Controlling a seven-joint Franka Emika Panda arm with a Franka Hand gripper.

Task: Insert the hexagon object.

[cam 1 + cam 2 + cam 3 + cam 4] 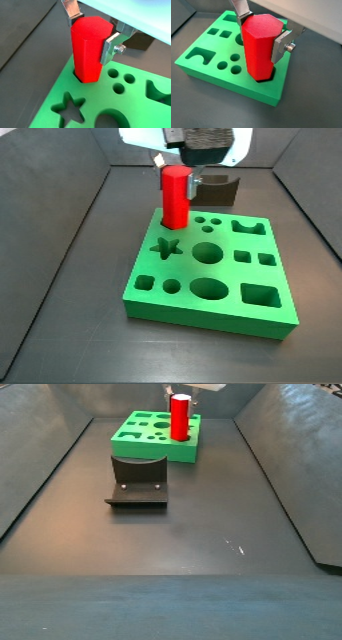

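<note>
Red peg entering its hole at the block's corner

The claw (262,33) pinches the glossy red hexagonal peg (260,47) near its top, upright, so its flat sides line up with the hexagonal corner hole of the green block with shaped holes (218,67); the lower end sits in that hole, most of the peg above, with the dark L-shaped fixture (138,481) well apart on the tabletop (201,544).

hexagon object (259,47): glossy red plastic | end effector (262,30) fingers (281,46): silver metal
</note>
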